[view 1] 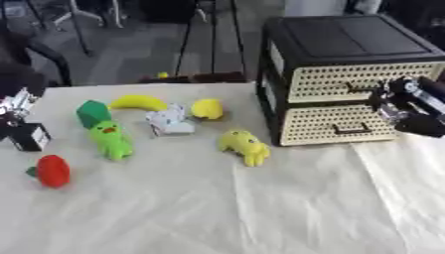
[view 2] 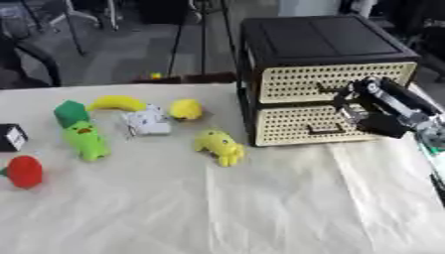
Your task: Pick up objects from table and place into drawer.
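The right hand (view 2: 369,106) is seen at the upper drawer (view 2: 334,82), grasp indiscernible; its stiff handle (view 2: 334,90) is judged the proper hold.

Even, soft indoor light; both views blurred.

The cloth-covered table (view 1: 260,208) is bright without glare, shadows faint under the toys; around the right hand (view 2: 382,111) at the drawer unit (view 2: 322,74) outlines smear, fingers indistinct.

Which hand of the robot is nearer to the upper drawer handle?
The right. The right hand is at the front of the drawer unit, right by the upper drawer handle. The left hand shows only at the far left edge, across the table.
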